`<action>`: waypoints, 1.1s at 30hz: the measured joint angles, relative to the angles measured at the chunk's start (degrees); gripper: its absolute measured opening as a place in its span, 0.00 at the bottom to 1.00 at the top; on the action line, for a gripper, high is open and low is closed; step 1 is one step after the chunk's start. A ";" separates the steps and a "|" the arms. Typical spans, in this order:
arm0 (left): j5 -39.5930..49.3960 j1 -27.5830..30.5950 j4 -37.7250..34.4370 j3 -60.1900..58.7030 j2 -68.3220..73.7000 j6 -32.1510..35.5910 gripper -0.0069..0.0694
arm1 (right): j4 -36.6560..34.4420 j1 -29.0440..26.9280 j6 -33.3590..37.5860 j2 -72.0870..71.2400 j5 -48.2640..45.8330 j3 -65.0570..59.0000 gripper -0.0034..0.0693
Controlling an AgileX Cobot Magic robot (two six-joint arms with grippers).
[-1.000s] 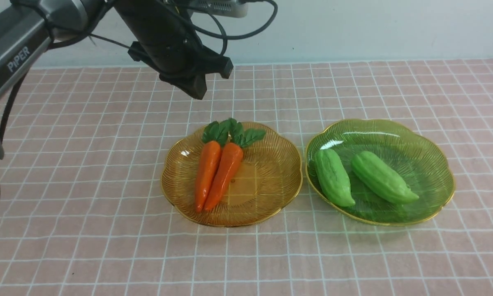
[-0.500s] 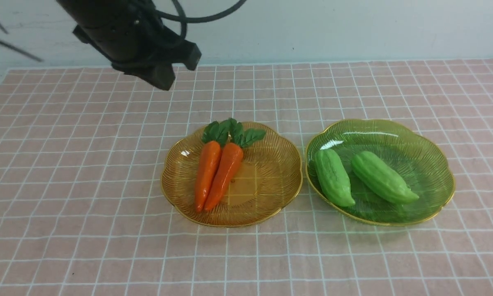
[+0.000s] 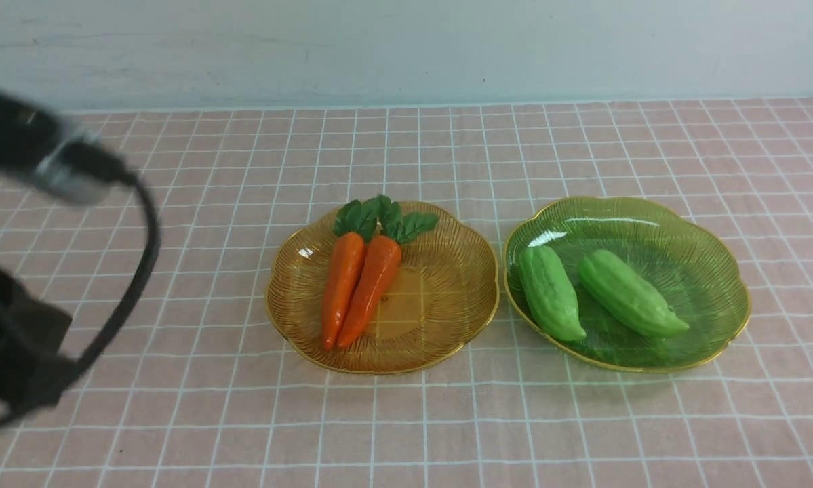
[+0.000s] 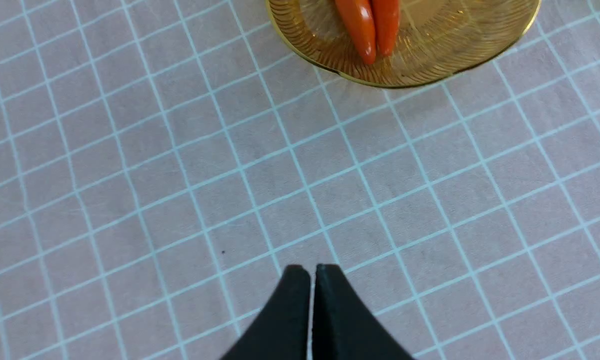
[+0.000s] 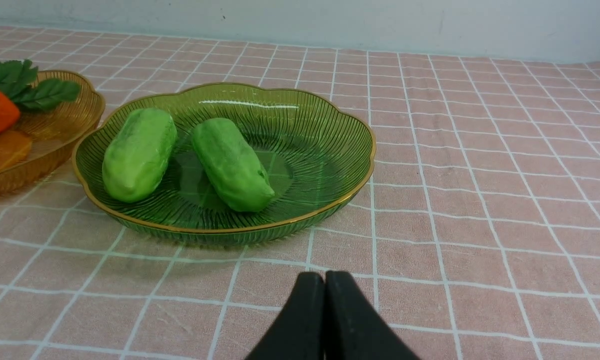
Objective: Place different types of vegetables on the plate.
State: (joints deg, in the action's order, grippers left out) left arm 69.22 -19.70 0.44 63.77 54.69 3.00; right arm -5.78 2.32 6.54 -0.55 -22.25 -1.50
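Note:
Two orange carrots (image 3: 342, 288) (image 3: 373, 285) with green leaf tops lie side by side on an amber glass plate (image 3: 447, 339). Two light-green gourds (image 3: 550, 291) (image 3: 630, 293) lie on a green glass plate (image 3: 718, 271) to its right. My left gripper (image 4: 312, 270) is shut and empty over bare cloth, short of the amber plate (image 4: 430, 65) and the carrot tips (image 4: 362, 27). My right gripper (image 5: 324, 277) is shut and empty, low over the cloth on the near side of the green plate (image 5: 320, 130) and its gourds (image 5: 138, 154) (image 5: 232, 164).
A pink checked cloth (image 3: 406, 434) covers the table up to a pale wall at the back. My left arm (image 3: 20, 352) and its cable show blurred at the front view's left edge. The right arm is out of the front view.
My left arm has swung from above the cloth behind the amber plate out to the left and towards the near left edge. The vegetables and plates have not moved.

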 joint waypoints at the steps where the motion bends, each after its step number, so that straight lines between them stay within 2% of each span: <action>1: -0.51 0.00 -0.44 -0.83 -0.77 0.00 0.09 | 0.00 0.00 0.00 0.00 0.00 0.00 0.03; 2: -8.07 0.00 -2.71 -10.52 -9.33 -0.12 0.09 | 0.00 0.00 0.00 0.00 0.00 0.00 0.03; 4: -13.12 0.00 -4.38 -15.75 -14.90 -0.32 0.09 | 0.00 0.00 0.00 0.00 0.00 0.00 0.03; 8: -37.19 0.00 -10.38 -33.56 -33.69 -0.97 0.09 | 0.00 0.00 0.00 0.00 0.00 0.00 0.03; 12: -49.89 0.00 -13.72 -39.85 -44.84 -1.08 0.09 | 0.00 0.00 0.00 0.00 0.00 0.00 0.03; 18: -54.57 0.00 -15.63 -43.25 -54.69 -1.13 0.09 | 0.00 0.00 0.00 0.00 0.00 0.00 0.03; 26: -55.42 0.00 -15.86 -43.76 -55.59 -1.13 0.09 | 0.00 0.00 0.00 0.00 -0.02 0.00 0.03; 33: -56.22 0.51 -9.65 -49.93 -54.37 1.02 0.09 | 0.00 0.00 0.00 0.00 -0.02 0.00 0.03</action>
State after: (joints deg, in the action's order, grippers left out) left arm 13.00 -19.18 -9.21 13.84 0.32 4.02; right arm -5.78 2.32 6.54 -0.55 -22.27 -1.50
